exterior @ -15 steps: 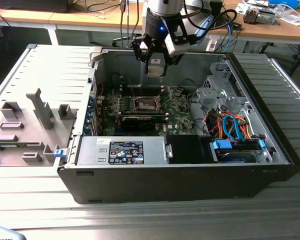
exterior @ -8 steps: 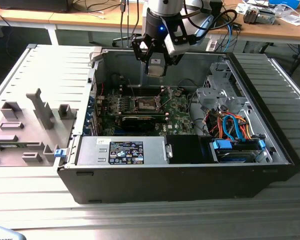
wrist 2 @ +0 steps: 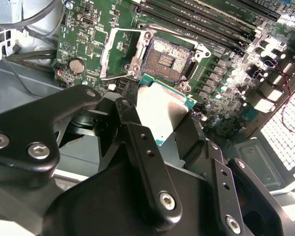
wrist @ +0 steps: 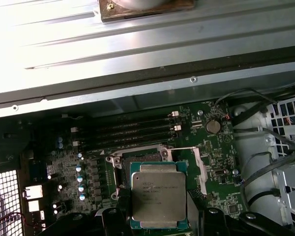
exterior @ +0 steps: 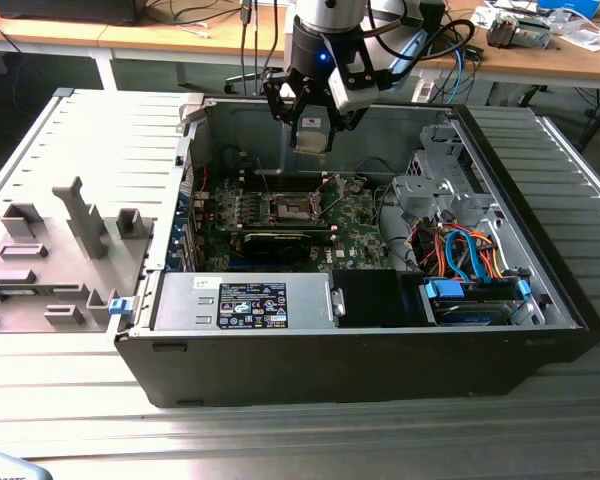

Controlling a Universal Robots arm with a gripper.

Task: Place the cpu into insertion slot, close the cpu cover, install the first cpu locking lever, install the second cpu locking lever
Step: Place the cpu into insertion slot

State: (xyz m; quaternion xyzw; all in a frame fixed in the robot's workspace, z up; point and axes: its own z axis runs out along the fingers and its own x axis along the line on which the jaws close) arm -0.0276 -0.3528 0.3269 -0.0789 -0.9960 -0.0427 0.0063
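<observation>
Slatted grey metal counter (exterior: 90, 130) carries an open black computer case (exterior: 330, 365) with a green motherboard (exterior: 362, 226) inside. The black fingers (wrist 2: 187, 135) are clamped on two opposite edges of the small flat square cpu (wrist: 159, 199) with its dull silver-grey metal face, holding it level between the fingertips and clear of the board.

The square, silver-rimmed, dark-centred insertion slot (wrist 2: 164, 60) lies beneath and just beyond the fingertips, apart from the cpu. The thin silvery cpu cover (wrist 2: 119, 54) stands swung open beside the slot, away from the fingers.

Handling judgement: the cpu is light, thin and rigid, and its metal face is probably smooth and slippery. Its underside contacts and the slot's contact field are likely fragile. Edge grip on the green border, as shown, is the proper hold.
</observation>
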